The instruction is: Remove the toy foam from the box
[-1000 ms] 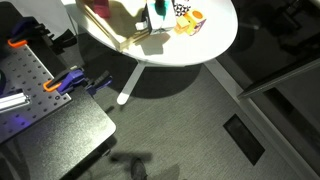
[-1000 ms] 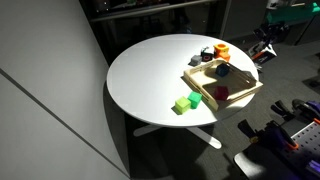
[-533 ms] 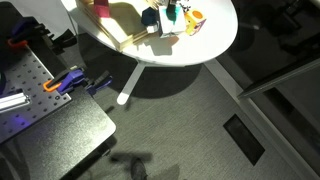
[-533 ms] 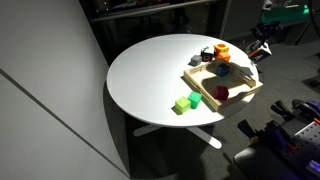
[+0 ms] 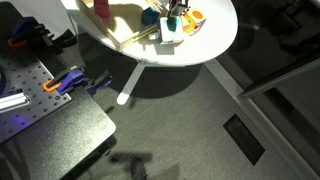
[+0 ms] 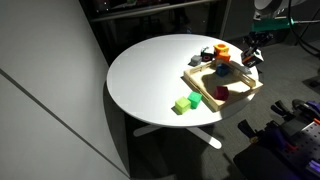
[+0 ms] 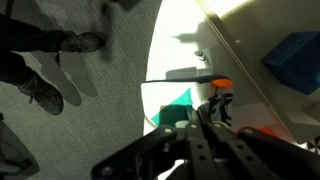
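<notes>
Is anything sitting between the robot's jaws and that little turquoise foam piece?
Nothing visible does. In the wrist view the foam piece shows right beside the jaws, with no other toy between them.

Table (image 6: 140, 70): we see it round and white.
Floor (image 5: 190, 120): we see dim grey carpet.
Wall (image 6: 40, 110): we see plain grey.
</notes>
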